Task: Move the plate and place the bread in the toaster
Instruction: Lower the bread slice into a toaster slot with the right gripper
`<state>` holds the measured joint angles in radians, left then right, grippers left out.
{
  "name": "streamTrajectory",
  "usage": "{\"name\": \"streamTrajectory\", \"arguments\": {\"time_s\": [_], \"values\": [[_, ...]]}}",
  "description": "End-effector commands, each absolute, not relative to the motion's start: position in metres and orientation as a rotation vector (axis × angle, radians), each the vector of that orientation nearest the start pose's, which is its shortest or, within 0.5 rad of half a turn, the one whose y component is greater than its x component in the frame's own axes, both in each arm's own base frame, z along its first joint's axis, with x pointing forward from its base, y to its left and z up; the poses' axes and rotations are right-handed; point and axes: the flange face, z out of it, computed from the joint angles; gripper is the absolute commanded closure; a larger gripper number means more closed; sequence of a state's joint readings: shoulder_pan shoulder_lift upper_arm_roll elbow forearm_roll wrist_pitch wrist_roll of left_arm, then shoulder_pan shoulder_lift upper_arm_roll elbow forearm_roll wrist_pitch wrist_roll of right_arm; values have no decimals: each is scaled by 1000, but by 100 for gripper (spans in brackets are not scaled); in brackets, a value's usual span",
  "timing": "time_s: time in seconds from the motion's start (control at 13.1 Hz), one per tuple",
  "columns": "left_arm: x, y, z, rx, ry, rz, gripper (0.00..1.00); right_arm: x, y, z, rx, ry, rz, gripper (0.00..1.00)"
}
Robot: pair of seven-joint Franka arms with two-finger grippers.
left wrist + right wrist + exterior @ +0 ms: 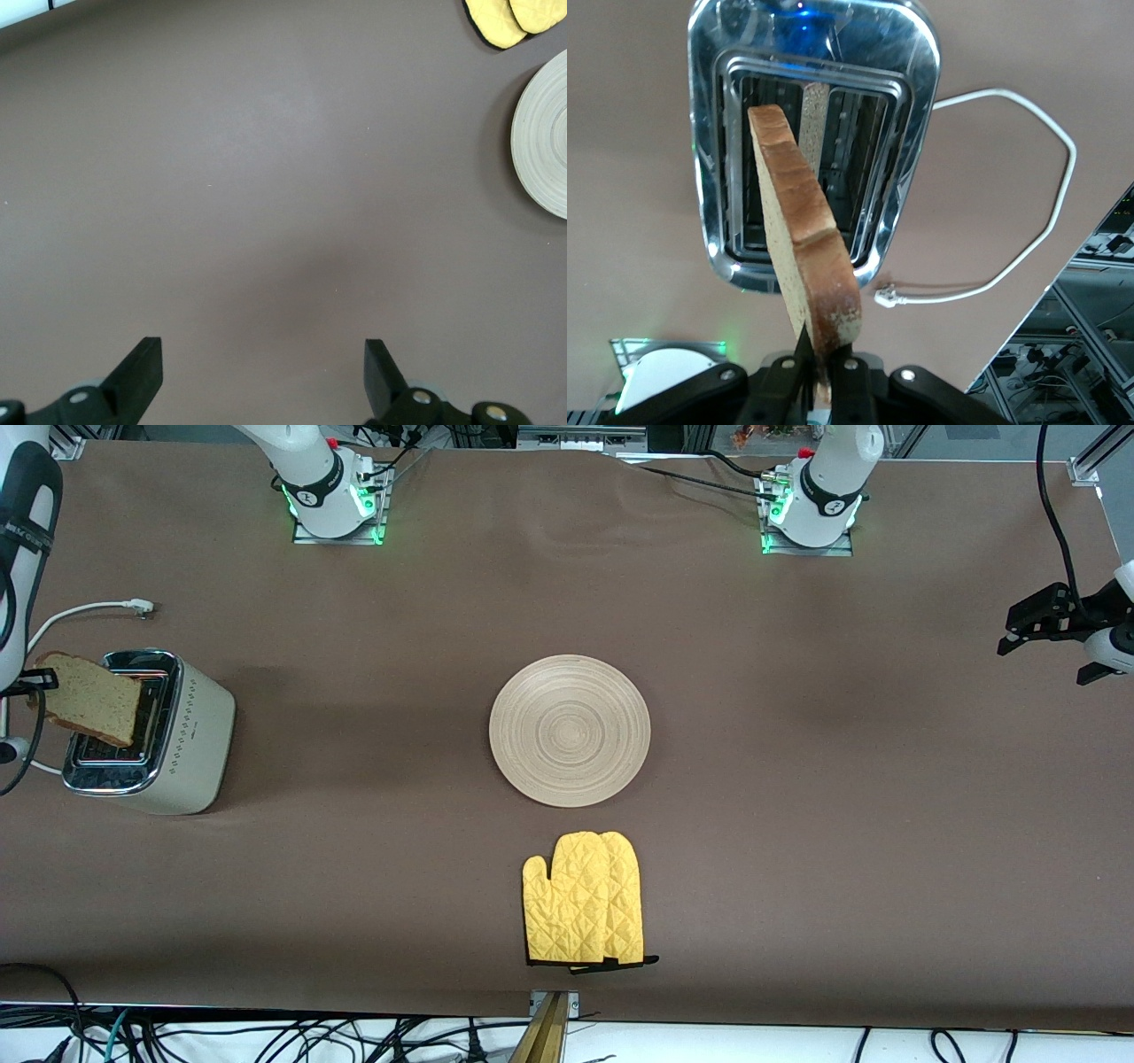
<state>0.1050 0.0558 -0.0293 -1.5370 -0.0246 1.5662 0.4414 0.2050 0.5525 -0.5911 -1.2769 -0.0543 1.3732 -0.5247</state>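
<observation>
The right gripper's [818, 376] fingers are clamped together on one edge of the bread [799, 243], holding the slice on edge, up in the air over the toaster [151, 731]. In the right wrist view the slice hangs directly above the shiny chrome top, lined up along the slots [806, 168], its lower edge not yet inside either one; the slice's reflection shows in the metal. The toaster stands at the right arm's end of the surface [797, 824], its white power cord [84, 613] trailing off toward the robots' bases with the plug lying loose.

The left gripper's [263, 372] fingers stand wide apart with nothing between them. It hangs over bare surface at the left arm's end, well apart from everything else, and this arm waits.

The plate [570, 731] lies flat in the middle of the surface, between the two ends, with nothing on it. A yellow quilted oven mitt [585, 899] lies just beside it, nearer to the front camera, not touching the plate's rim. Both show at the edge of the left wrist view as well.
</observation>
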Motion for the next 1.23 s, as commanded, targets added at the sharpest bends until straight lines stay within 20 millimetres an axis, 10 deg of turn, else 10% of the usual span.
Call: {"name": "streamTrajectory", "arguments": {"time_s": [0.0, 0.77, 1.15], "values": [[572, 42, 615, -3139, 608, 23, 0, 636, -171, 443, -3210, -269, 807, 100], [571, 44, 615, -3140, 601, 23, 0, 652, -151, 395, -3142, -173, 756, 97], [571, 45, 614, -3141, 598, 26, 0, 657, -143, 380, -3120, -148, 742, 17]]}}
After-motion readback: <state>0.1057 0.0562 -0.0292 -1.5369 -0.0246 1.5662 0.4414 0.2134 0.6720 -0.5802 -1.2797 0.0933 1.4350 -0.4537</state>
